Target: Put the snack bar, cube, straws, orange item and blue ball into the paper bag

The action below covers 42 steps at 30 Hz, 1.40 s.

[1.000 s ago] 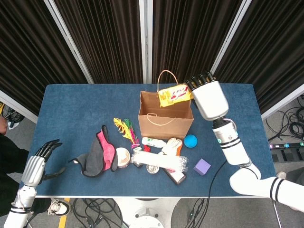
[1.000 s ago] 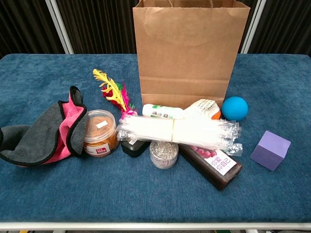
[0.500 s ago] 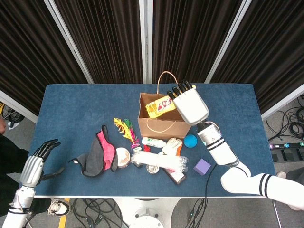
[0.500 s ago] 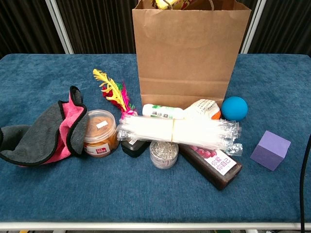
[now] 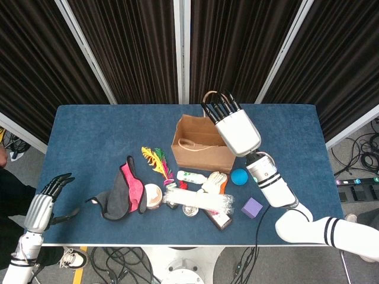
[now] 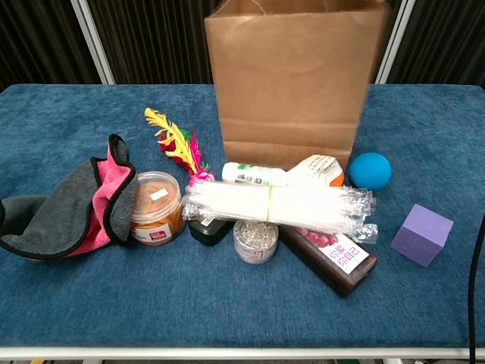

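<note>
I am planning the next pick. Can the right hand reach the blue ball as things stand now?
Probably yes. The right hand is over the paper bag, and the blue ball lies uncovered just beside the bag, with nothing on top of it.

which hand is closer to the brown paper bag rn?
Right. The right hand is over the brown paper bag, at its right rim. The left hand is far off, at the table's front-left corner.
</note>
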### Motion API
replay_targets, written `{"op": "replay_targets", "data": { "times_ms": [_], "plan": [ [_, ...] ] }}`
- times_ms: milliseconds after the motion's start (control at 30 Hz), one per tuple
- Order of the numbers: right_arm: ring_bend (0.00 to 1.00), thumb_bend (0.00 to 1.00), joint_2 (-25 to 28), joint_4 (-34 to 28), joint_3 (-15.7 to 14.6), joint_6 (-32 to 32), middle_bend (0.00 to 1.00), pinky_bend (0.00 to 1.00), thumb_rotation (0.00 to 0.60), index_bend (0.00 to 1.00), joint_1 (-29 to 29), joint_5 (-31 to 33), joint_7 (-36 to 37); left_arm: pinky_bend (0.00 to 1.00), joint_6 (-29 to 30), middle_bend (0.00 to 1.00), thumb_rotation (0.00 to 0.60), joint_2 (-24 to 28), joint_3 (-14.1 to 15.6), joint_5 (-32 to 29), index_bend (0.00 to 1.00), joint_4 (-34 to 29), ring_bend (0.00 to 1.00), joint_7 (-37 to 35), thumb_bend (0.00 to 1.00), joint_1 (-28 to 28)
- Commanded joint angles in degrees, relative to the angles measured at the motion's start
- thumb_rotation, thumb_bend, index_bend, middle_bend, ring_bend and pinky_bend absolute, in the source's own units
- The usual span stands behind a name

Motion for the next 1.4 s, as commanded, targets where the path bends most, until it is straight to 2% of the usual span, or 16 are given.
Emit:
{"op": "replay_targets", "data": {
  "times_ms": [33, 133, 267, 433, 600, 833, 967, 1100, 1267, 1400],
  "plan": [
    [0.07, 0.11, 1.5, -1.4, 0.7, 2.5, 0.20, 0.05, 0.600, 0.09, -1.2, -0.5, 1.2, 0.24, 0.0, 0.23, 0.600, 0.0, 0.0, 0.0, 0.24, 0.0, 0.15, 0.0, 0.24, -0.1],
    [0.08, 0.10, 4.7, -3.8, 1.2, 5.5, 0.23, 0.06, 0.600, 0.09, -3.7, -1.1, 2.8, 0.24, -0.1, 0.23, 0.600, 0.0, 0.0, 0.0, 0.24, -0.1, 0.15, -0.1, 0.24, -0.1],
    [0.10, 0.02, 9.2, -8.7, 0.0, 9.9, 0.24, 0.06, 0.600, 0.09, -10.1, 0.3, 7.8, 0.24, -0.2, 0.23, 0.600, -0.3, 0.1, 0.1, 0.24, 0.0, 0.15, -0.3, 0.24, -0.2],
    [0.10, 0.00, 12.6, -12.9, -5.2, 11.4, 0.24, 0.10, 0.600, 0.10, -18.3, 1.3, 16.6, 0.24, -0.4, 0.23, 0.600, -0.6, 0.4, 0.6, 0.24, 0.1, 0.15, -0.1, 0.24, -0.4],
    [0.10, 0.00, 12.8, -14.4, -11.7, 10.1, 0.25, 0.12, 0.600, 0.10, -24.9, -0.7, 26.5, 0.24, -0.3, 0.23, 0.600, -0.6, 0.6, 0.8, 0.24, -0.3, 0.15, 0.4, 0.24, -0.3],
    [0.10, 0.00, 7.9, -12.3, -16.6, 9.0, 0.24, 0.14, 0.600, 0.12, -29.3, -5.8, 36.4, 0.24, 0.2, 0.23, 0.600, -0.6, 0.9, 1.2, 0.24, -0.9, 0.15, 1.2, 0.24, -0.2],
    [0.10, 0.00, 5.3, -11.3, -19.5, 8.3, 0.25, 0.15, 0.600, 0.14, -31.2, -8.0, 37.2, 0.24, 0.3, 0.23, 0.600, -0.2, 1.1, 1.3, 0.24, -1.2, 0.15, 1.4, 0.24, -0.1],
    [0.11, 0.00, 4.4, -11.8, -21.0, 7.8, 0.25, 0.15, 0.600, 0.14, -32.4, -6.6, 33.8, 0.24, 0.5, 0.23, 0.600, 0.0, 1.2, 1.3, 0.24, -1.4, 0.15, 1.3, 0.24, 0.2],
    [0.12, 0.00, 3.0, -11.8, -20.9, 8.2, 0.24, 0.16, 0.600, 0.14, -33.4, -3.9, 28.7, 0.24, 0.6, 0.23, 0.600, -0.2, 1.1, 1.3, 0.24, -1.3, 0.15, 1.2, 0.24, 0.2],
    [0.12, 0.00, 0.7, -10.6, -20.3, 7.4, 0.25, 0.16, 0.600, 0.14, -34.0, -2.2, 29.6, 0.24, 0.8, 0.23, 0.600, -0.5, 1.0, 1.2, 0.24, -1.0, 0.15, 1.1, 0.24, 0.3]
  ]
}}
